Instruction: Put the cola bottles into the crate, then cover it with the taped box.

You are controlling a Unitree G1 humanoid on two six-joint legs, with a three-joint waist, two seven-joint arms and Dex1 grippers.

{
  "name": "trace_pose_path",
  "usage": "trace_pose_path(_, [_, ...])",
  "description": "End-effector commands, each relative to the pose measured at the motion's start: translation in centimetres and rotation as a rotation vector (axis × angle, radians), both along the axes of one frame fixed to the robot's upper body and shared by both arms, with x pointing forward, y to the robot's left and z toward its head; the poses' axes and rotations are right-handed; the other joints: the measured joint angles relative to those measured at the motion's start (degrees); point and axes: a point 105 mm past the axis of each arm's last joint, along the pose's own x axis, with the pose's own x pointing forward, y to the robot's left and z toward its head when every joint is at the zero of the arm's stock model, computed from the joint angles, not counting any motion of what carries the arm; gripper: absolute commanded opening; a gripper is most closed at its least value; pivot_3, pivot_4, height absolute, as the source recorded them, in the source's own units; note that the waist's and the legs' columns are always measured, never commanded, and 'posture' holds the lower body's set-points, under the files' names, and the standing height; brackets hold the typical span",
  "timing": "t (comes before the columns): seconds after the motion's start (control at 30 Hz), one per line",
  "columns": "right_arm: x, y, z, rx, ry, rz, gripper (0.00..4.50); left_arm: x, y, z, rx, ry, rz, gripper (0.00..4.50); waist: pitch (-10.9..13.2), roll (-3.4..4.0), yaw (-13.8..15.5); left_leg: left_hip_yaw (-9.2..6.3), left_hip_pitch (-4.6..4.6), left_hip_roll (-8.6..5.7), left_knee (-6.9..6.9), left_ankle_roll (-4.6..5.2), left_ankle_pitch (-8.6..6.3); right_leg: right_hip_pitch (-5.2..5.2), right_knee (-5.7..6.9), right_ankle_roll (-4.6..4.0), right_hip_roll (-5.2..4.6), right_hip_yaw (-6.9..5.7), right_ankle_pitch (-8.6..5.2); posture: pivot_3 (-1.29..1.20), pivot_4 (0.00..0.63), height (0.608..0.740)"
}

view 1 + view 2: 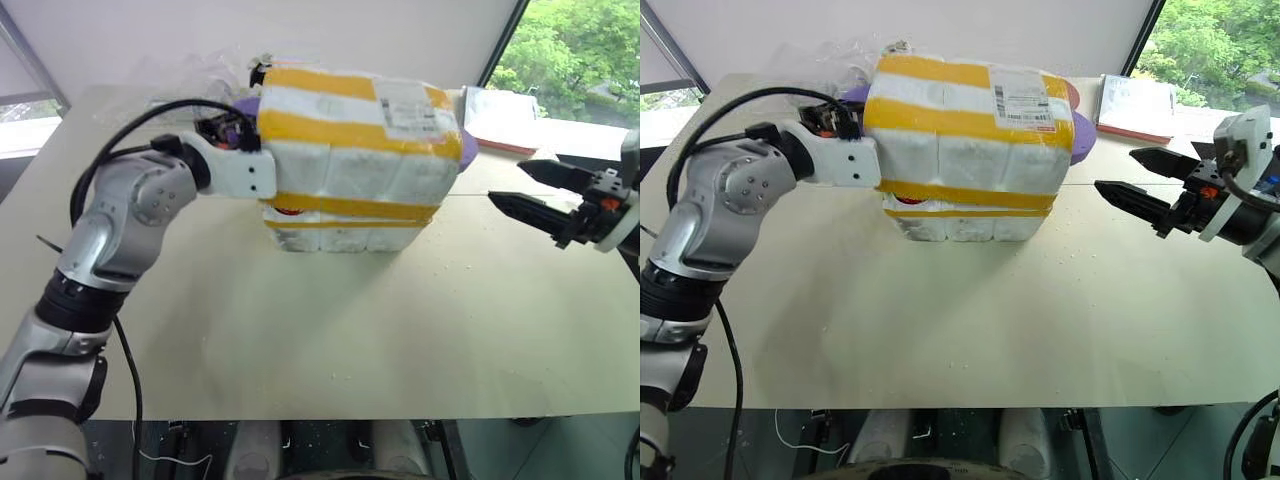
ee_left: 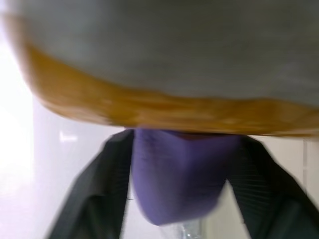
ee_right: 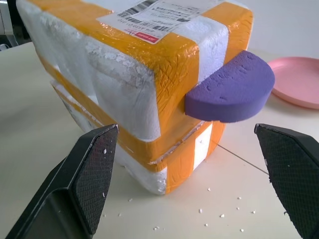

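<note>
left pincer [image 1: 262,140] spread beside taped box [image 1: 350,140] | right pincer [image 1: 1130,180] wide, clear | box over crate [image 1: 345,232]

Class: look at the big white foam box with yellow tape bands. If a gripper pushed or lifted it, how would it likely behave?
The taped box looks like crumbly foam, with white crumbs strewn on the table, so it is probably light and easily dented. Its glossy tape may be slippery. It sits on the crate, so a sideways push could shift it off.
</note>
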Motion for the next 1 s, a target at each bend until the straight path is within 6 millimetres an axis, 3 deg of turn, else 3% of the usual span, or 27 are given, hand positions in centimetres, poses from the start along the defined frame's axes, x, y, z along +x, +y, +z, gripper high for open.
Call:
trace_pose_path(0.03, [-0.7,-0.5,0.8,-0.040,-0.046,-0.009,4.50,-1.0,0.3,1.0,-0.069,0.016,-0.014,4.29,0.0,0.00,-0.1,0.00,0.00,0.00,0.00,0.00,0.00,0.01,0.00,0.00,0.00,0.00,0.00,0.00,0.150,0.740])
trace_pose_path(0.2, [-1.0,-1.2,0.6,-0.059,-0.036,-0.028,4.50,-2.5,1.5,0.7,-0.216,0.186,-0.075,4.29,0.0,0.01,-0.2,-0.04,0.01,0.02,0.01,0.00,0.00,0.00,0.02,0.00,0.00,0.00,0.00,0.00,0.150,0.740])
trace_pose_path(0.37, [-1.2,-1.6,0.4,-0.070,-0.019,-0.033,4.50,-6.7,3.5,0.3,-0.549,0.587,-0.263,4.29,0.0,0.02,-0.3,-0.17,0.02,0.08,0.00,-0.08,0.04,-0.01,0.02,0.00,0.00,0.00,0.00,0.00,0.150,0.740])
trace_pose_path(0.47, [-1.4,-1.5,-0.1,-0.094,0.014,-0.003,4.50,-8.4,6.9,1.7,-0.853,0.864,-0.295,4.29,0.0,0.01,-0.4,-0.20,0.04,0.12,0.02,-0.14,0.08,0.00,0.05,0.01,0.04,0.00,-0.01,0.00,0.150,0.740])
trace_pose_path(0.53, [-1.7,-1.4,-0.3,-0.109,0.032,0.027,4.50,-9.1,9.1,2.7,-0.946,0.946,-0.294,4.29,0.0,0.04,-0.4,-0.20,0.05,0.13,0.04,-0.14,0.08,0.01,0.05,0.01,0.06,0.00,-0.01,0.00,0.150,0.740])
trace_pose_path(0.7, [-2.6,-0.3,0.2,-0.144,0.055,0.147,4.50,-10.3,12.2,3.5,-0.967,1.054,-0.234,4.29,0.0,0.08,-0.3,-0.20,0.09,0.09,0.03,-0.03,-0.01,0.06,0.00,0.01,0.05,0.00,-0.03,0.00,0.150,0.740])
trace_pose_path(0.83, [-2.8,1.2,0.3,-0.153,0.049,0.238,4.50,-10.0,12.8,2.5,-0.908,1.073,-0.185,4.29,0.0,0.08,-0.3,-0.20,0.09,0.10,0.02,0.02,-0.05,0.05,0.00,-0.03,0.05,0.00,-0.04,0.00,0.150,0.740])
trace_pose_path(1.0, [-2.5,1.9,-1.2,-0.199,0.078,0.289,4.50,-9.5,13.1,1.6,-0.880,1.061,-0.158,4.29,0.0,0.08,-0.3,-0.18,0.05,0.10,0.02,0.01,-0.05,0.01,0.00,-0.03,0.05,0.00,-0.04,0.00,0.150,0.740])
